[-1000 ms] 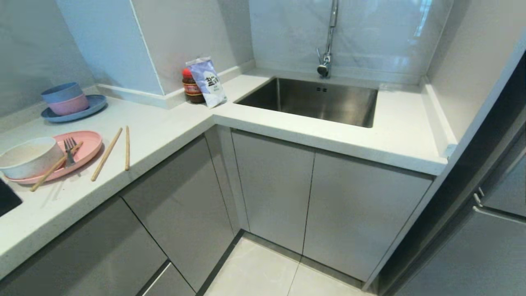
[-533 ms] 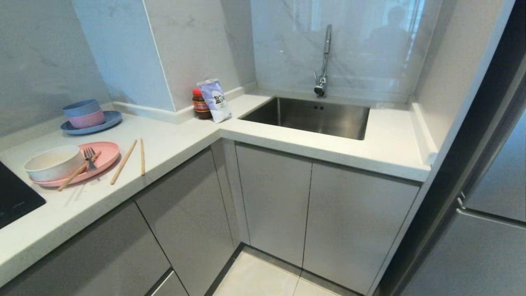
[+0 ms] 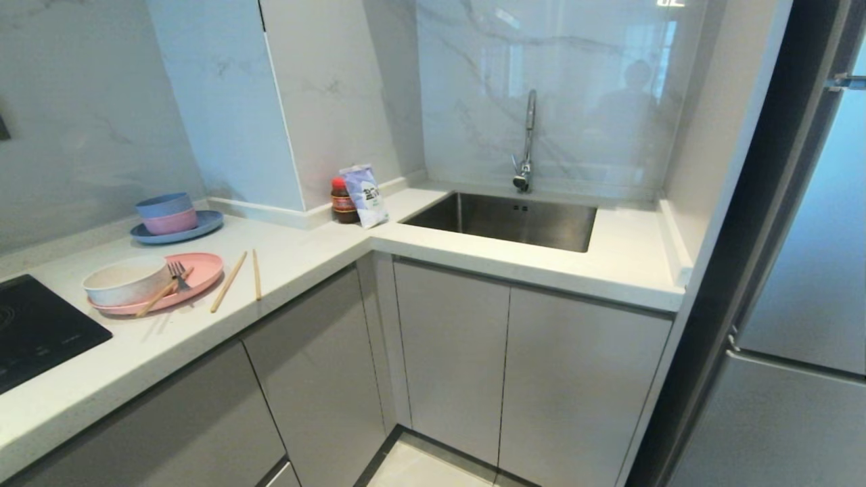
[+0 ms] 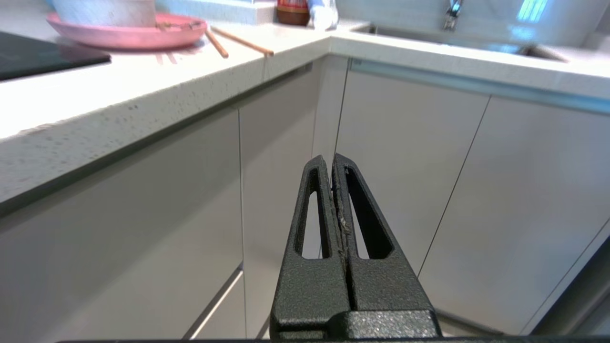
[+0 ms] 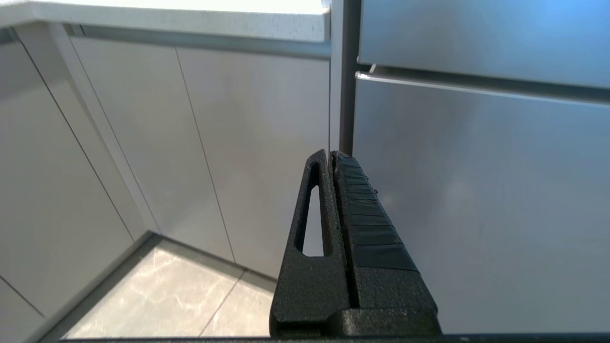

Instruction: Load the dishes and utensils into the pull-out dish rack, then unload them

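A pink plate lies on the counter at the left with an off-white bowl on it. A silver fork and one wooden chopstick rest on the plate beside the bowl. Two more chopsticks lie on the counter just right of the plate. The pull-out dish rack is hidden; only closed cabinet fronts show. My left gripper is shut and empty, low in front of the cabinet doors, with the plate above it. My right gripper is shut and empty, near the fridge front.
A blue plate with stacked blue and pink bowls stands at the back left. A sauce jar and a salt bag stand in the corner. The sink with its tap is in the middle, a black cooktop at the left, the fridge at the right.
The head camera has moved up and back, so the whole scene now sits lower and smaller, with more wall in view. Nothing on the counter has moved.
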Controlling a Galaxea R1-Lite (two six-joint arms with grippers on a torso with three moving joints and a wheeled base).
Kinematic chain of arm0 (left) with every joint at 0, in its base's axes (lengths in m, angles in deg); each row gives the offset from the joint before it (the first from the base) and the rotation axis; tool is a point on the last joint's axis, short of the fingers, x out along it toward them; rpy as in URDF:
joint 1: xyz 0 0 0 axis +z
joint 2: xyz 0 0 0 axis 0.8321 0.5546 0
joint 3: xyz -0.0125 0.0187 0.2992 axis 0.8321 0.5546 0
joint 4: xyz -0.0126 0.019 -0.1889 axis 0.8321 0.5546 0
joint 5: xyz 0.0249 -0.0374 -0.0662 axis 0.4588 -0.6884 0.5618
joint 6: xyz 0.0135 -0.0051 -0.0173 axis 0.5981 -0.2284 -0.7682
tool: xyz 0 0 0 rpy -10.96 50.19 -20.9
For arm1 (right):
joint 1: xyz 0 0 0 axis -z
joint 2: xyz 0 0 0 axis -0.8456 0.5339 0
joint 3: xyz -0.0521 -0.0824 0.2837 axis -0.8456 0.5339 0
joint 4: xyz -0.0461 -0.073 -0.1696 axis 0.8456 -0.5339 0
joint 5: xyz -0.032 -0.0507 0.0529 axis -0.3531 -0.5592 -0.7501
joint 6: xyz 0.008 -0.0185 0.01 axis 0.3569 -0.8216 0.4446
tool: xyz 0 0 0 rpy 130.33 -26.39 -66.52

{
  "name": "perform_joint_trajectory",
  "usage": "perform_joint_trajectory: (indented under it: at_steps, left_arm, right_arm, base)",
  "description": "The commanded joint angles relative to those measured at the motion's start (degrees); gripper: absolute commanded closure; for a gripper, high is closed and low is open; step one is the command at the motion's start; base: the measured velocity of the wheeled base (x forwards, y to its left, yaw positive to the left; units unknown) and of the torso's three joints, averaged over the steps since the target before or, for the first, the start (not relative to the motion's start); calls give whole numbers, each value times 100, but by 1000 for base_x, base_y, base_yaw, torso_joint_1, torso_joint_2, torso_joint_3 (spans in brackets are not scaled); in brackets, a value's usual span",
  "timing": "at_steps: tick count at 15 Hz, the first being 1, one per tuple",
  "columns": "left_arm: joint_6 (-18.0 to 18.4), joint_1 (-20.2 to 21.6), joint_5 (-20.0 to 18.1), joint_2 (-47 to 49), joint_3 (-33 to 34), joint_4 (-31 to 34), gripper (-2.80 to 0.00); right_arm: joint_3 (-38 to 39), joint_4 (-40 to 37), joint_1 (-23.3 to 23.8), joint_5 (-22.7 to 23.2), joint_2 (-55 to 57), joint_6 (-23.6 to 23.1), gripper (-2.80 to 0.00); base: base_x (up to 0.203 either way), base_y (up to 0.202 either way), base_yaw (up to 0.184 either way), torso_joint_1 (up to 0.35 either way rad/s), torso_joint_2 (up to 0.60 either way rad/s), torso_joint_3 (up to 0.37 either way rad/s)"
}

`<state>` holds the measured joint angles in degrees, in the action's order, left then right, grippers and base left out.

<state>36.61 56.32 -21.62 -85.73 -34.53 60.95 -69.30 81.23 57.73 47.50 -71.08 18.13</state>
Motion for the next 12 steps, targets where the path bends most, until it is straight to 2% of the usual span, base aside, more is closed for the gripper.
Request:
perform_joint_trajectory:
  at_steps: [1, 7, 12]
  left_arm:
    - [-17, 0, 2, 11, 141, -4, 0]
    - [-52, 0, 19, 5, 141, -13, 0]
    - [-52, 0, 19, 6, 141, -13, 0]
  right_arm:
    - [9, 2, 0, 0, -13, -1, 0]
    - [7, 2, 0, 0, -13, 5, 0]
    - [9, 2, 0, 0, -13, -1, 0]
  base:
    - [0, 0, 0, 5, 7, 201]
    - [0, 0, 0, 3, 3, 191]
    - [0, 0, 0, 2, -1, 27]
